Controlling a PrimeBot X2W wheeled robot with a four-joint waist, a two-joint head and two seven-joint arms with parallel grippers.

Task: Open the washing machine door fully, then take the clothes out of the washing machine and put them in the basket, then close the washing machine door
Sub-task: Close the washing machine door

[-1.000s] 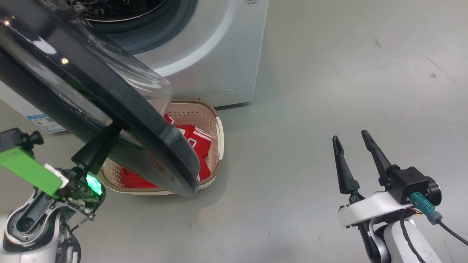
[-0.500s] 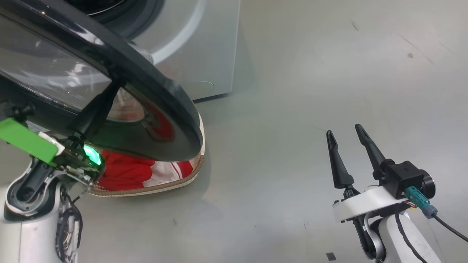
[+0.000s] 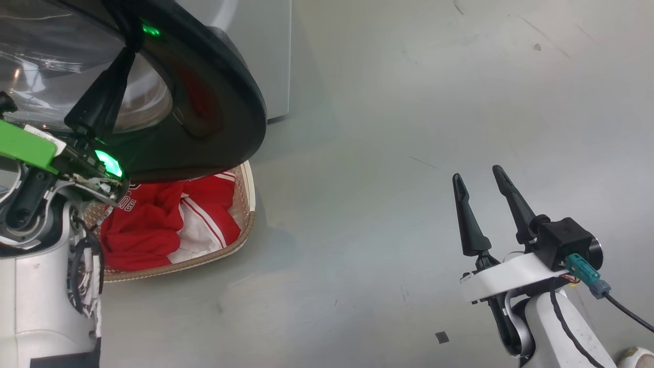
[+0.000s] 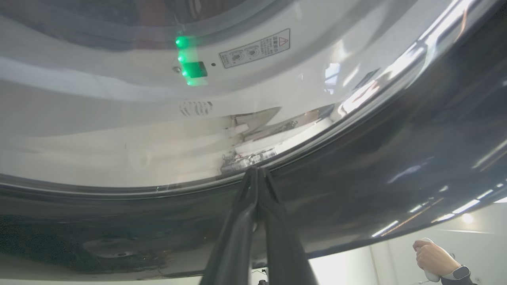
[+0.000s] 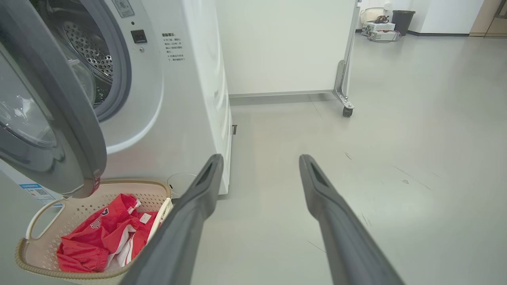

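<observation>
Door [image 3: 219,92] swung, hiding basket [image 3: 250,204] end; left end effector [image 4: 257,171] closed against it; right end effector [image 3: 476,172] open.

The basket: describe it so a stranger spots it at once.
Find the big white washing machine; on the floor at its foot, below the open washing machine door, sits the basket. Cream perforated plastic with a brown woven-look rim, it alone holds the red-and-white clothes.

door [image 3: 230,102] above basket [image 3: 249,204] | clothes [image 3: 143,235] inside | right end effector [image 3: 476,172] spread
</observation>
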